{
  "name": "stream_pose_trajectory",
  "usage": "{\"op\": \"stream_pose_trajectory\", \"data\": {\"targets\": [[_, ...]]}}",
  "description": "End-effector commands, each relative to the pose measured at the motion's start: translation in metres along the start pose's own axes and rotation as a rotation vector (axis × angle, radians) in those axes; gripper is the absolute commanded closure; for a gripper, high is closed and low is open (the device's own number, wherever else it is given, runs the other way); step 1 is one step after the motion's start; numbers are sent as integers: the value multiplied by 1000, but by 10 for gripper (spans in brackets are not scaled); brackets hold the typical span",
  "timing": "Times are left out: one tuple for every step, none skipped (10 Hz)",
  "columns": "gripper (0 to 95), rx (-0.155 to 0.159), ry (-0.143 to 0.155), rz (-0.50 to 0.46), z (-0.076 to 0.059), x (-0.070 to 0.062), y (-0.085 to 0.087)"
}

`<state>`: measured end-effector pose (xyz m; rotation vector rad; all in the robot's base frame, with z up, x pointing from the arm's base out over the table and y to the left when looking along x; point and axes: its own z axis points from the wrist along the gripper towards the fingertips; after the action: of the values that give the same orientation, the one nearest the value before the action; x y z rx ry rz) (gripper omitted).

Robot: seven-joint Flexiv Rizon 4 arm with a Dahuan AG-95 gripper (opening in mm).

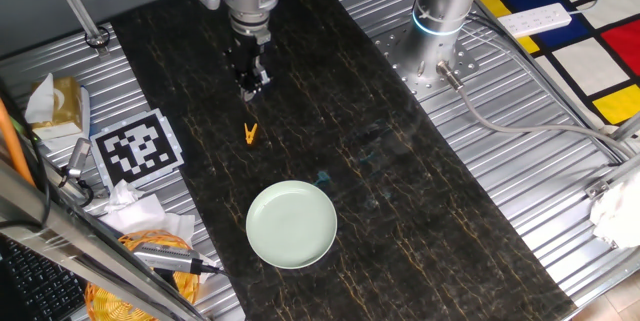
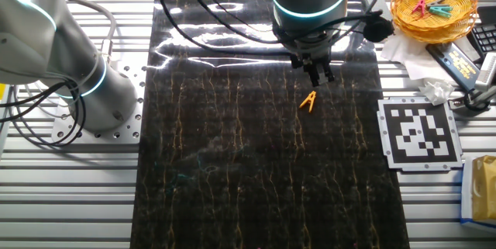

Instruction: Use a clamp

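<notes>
The orange-yellow clamp (image 1: pixel 250 133) lies free on the dark marble-patterned mat (image 1: pixel 400 211), apart from the pale green plate (image 1: pixel 291 224) nearer the front edge; nothing grips it, so the task looks barely begun. The gripper (image 1: pixel 252 85) hangs just above and behind the clamp, holding nothing; its fingers sit close together, though whether they are fully closed I cannot tell; grasping and squeezing the clamp remain.

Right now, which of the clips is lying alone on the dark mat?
The orange-yellow clamp lies alone on the mat, just below the gripper. The other clips sit in the wicker basket.
</notes>
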<state>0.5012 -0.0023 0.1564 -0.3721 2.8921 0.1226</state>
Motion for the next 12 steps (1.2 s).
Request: {"op": "stream_pose_trajectory", "data": {"targets": [[950,4,-1,-15,1,0,0],[950,2,1,-5,2,1,0],[950,-7,-3,-14,4,1,0],[950,-15,-9,-27,6,2,-1],[950,-24,-16,-51,11,3,-2],[950,-24,-19,-74,15,4,-3],[950,-20,-22,-98,18,5,-3],[950,-19,-28,-118,20,7,-5],[950,-15,-48,-162,24,10,-8],[950,-14,-58,-206,27,14,-13],[760,-11,-69,-246,28,18,-18],[760,-10,-88,-295,29,22,-24]]}}
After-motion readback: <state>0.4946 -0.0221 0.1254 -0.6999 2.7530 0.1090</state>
